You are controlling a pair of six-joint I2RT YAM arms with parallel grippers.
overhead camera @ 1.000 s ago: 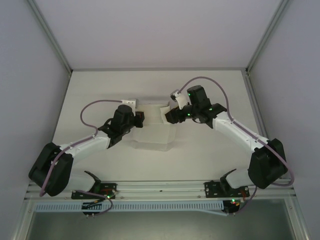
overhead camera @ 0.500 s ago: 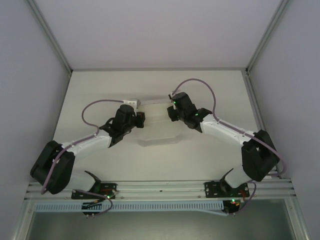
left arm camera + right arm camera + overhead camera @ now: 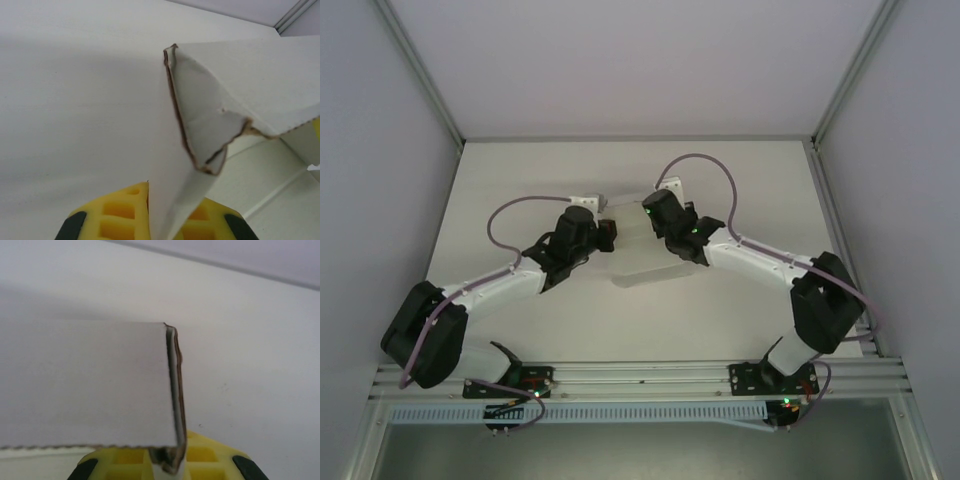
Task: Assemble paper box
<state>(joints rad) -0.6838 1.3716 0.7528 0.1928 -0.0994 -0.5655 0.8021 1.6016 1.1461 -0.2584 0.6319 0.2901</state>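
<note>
The paper box is an off-white, partly folded sheet held up off the table between the two arms. My left gripper is shut on its left edge. In the left wrist view a thin wall of the paper box rises from between the yellow pads, with a folded flap edged in brown above. My right gripper is shut on the right edge. In the right wrist view a doubled wall of the paper box stands edge-on from between the yellow pads.
The white tabletop lies under both arms. Metal frame posts and grey side walls close in the table's left and right. Purple cables loop off both wrists. A rail with the arm bases runs along the near edge.
The right gripper has turned and moved slightly right and farther back, closing on the edge of the paper box. The left gripper has shifted slightly right, still holding its edge.
</note>
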